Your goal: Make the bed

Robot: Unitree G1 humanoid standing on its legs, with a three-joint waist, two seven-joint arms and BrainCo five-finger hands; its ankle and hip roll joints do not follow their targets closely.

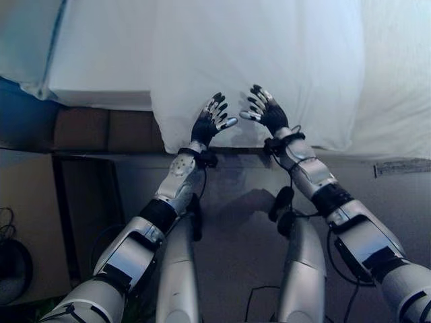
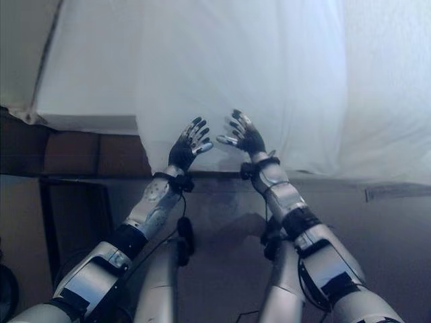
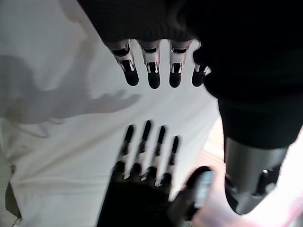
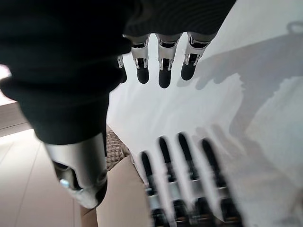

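Note:
A white cover (image 1: 256, 54) lies over the bed and hangs down past its near edge. My left hand (image 1: 207, 124) and right hand (image 1: 269, 114) are both raised just in front of that hanging edge, side by side and a little apart, palms turned toward each other. Both hands are open with straight, spread fingers and hold nothing. In the left wrist view my left fingers (image 3: 151, 71) point at the white cloth (image 3: 57, 156), with the right hand (image 3: 142, 161) opposite. The right wrist view shows my right fingers (image 4: 161, 66) over the cloth (image 4: 265, 94), with the left hand (image 4: 184, 179) opposite.
The brown bed base (image 1: 101, 129) shows under the mattress at the left. A pale blue sheet (image 1: 27, 40) covers the far left corner. A dark frame (image 1: 60, 222) and a round dark object (image 1: 10, 269) stand on the floor at the left. A pale strip (image 1: 402, 167) lies at the right.

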